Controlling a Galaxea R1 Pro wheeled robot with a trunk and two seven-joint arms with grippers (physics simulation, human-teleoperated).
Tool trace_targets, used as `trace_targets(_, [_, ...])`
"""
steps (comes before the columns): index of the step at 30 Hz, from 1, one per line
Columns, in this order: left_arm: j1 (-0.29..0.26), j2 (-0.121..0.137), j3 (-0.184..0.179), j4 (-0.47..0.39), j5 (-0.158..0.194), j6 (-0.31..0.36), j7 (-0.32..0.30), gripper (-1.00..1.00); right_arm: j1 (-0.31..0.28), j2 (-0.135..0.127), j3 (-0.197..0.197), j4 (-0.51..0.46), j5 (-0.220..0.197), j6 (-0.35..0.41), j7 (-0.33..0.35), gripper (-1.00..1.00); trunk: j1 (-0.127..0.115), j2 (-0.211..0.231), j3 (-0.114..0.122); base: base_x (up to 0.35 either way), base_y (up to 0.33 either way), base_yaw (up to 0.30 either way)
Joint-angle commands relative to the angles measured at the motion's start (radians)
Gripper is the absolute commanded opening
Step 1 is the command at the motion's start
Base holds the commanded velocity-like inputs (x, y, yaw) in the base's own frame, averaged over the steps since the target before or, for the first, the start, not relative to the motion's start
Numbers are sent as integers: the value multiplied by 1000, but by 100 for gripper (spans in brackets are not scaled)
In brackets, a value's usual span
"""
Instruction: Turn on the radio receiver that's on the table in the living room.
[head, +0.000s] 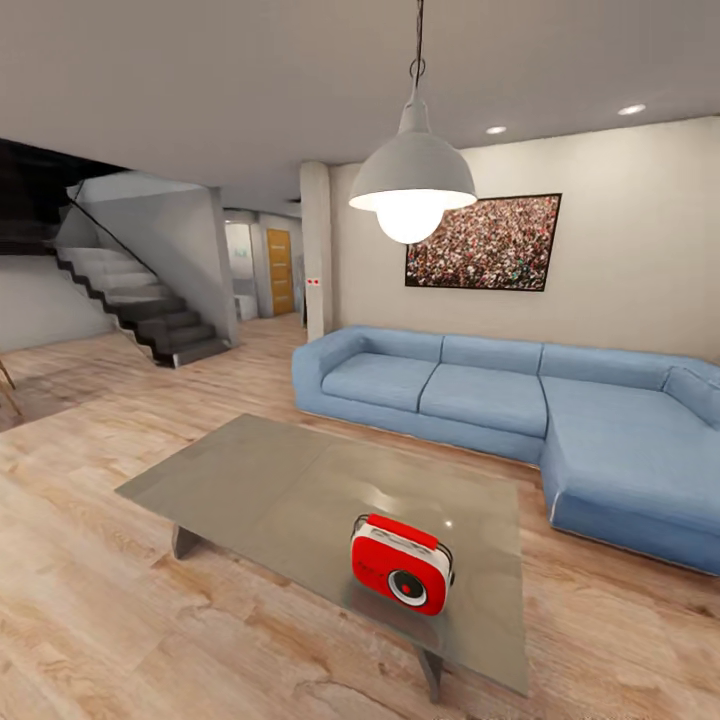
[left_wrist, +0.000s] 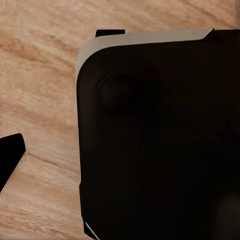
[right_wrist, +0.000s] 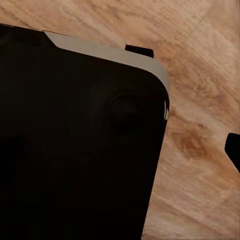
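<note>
On the grey table in the living room, the red radio receiver stands upright near the close end.

The radio has a red body, a white stripe part, a round dial on its front and a thin wire handle on top. The table top is shiny and low, and it sits on the light wood floor. Behind the table is a blue sofa shaped like an L. A grey lamp hangs down and glows, and a crowd picture is on the wall. Stairs go up at the far left. Both wrist views show a big dark robot part over wood floor, so I cannot tell if either gripper is spread or pressed together.
</note>
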Motion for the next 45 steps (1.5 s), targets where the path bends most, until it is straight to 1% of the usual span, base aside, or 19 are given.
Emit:
trace_targets(1, [0,0,0,0,0,0,0,100,0,0,0,0,0,0,0,100,0,0,1,0,0,-290])
trace_targets(5, [0,0,1,-2,1,0,0,100,0,-3,0,0,0,0,0,100,0,0,3,0,0,-290])
trace_targets(7, [0,-2,3,-17,3,-2,0,100,0,-4,0,0,0,0,0,100,0,0,4,0,0,-290])
trace_targets(8, [0,-6,3,-48,5,-10,0,100,0,-4,0,0,0,0,0,100,0,0,4,0,0,-290])
trace_targets(12, [0,-10,3,-88,6,-27,0,100,0,-3,0,0,0,0,0,100,0,0,6,0,0,-290])
trace_targets(27, [0,-11,6,-95,15,-33,1,100,0,-4,0,0,0,0,-2,100,0,0,13,0,0,-278])
trace_targets(45, [0,-12,9,-71,16,-29,2,100,0,-2,-1,0,-1,3,-9,100,0,0,14,0,0,-16])
